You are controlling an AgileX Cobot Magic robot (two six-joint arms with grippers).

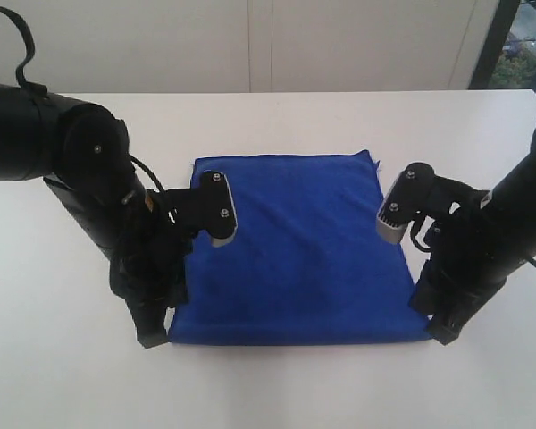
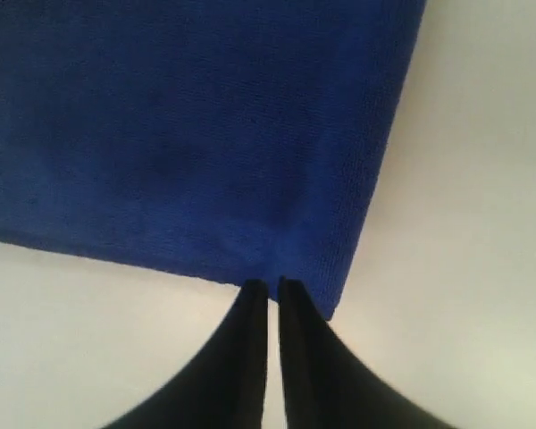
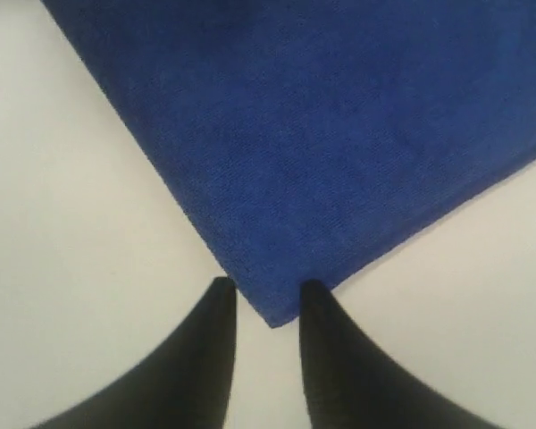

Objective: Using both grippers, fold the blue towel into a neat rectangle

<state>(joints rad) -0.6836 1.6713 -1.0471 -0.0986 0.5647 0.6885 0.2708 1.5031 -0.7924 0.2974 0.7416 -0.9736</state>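
- The white table (image 1: pixel 339 384) is spreading smooth and matte under everything, with no gloss worth noting.
- The blue towel (image 1: pixel 295 250) is lying flat in the middle of the table. It is a deep royal-blue rectangle of soft, fuzzy microfibre, showing faint ripples across its surface and stitched hems along its edges.
- The left arm (image 1: pixel 89 170) is reaching in from the left side. It is thick, black and rounded at the joints, with cables looping off it. The right arm (image 1: pixel 491 241) is coming in from the right in the same heavy black build.
- Each arm is bending down to a near corner of the towel, and each is carrying a grey metal plate at the wrist.
- The left gripper (image 2: pixel 270 288) is standing at the towel's near left corner. Its tapered black fingers (image 2: pixel 241 357) are clenched to a thin slit and are hovering above the hem, where the cloth is lying flat.
- The right gripper (image 3: pixel 268 288) is standing at the near right corner with its pointed fingers (image 3: pixel 196 357) spread apart. It is released, and the towel's corner is lying between the tips.
- A small wisp of thread (image 1: pixel 374 161) is sticking out at the towel's far right corner.
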